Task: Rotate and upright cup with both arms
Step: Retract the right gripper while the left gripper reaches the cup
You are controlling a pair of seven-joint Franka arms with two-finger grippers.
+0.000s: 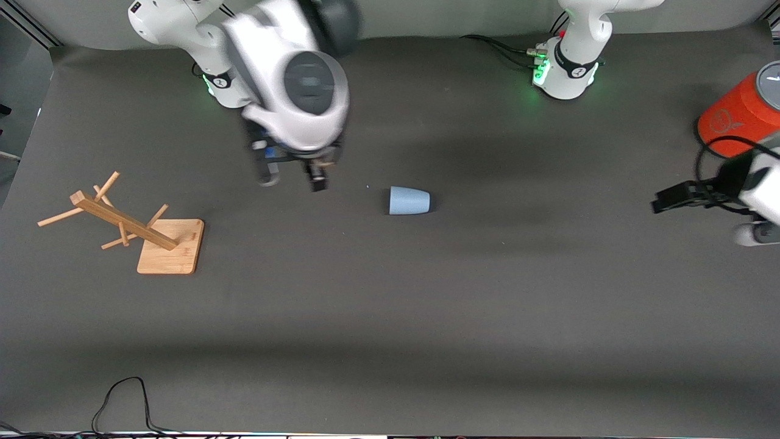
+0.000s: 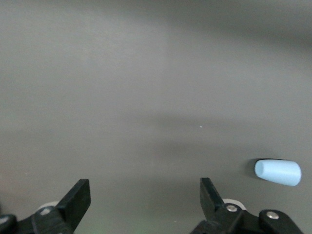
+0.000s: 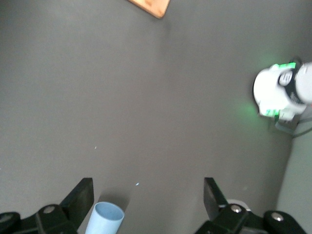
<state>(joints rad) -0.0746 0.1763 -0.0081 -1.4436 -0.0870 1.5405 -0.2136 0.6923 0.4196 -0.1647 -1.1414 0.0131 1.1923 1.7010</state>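
Observation:
The pale blue cup lies on its side on the dark mat, mouth toward the right arm's end of the table. My right gripper hangs open and empty above the mat beside the cup, on its mouth side. In the right wrist view the cup lies just inside one finger of the open gripper. My left gripper is open and empty, well off toward the left arm's end. The left wrist view shows its open gripper over bare mat, with the cup off to one side.
A large orange cylinder with a grey top stands at the left arm's end, close to the left gripper. A wooden peg rack leans on its square base at the right arm's end. Cables lie at the edge nearest the front camera.

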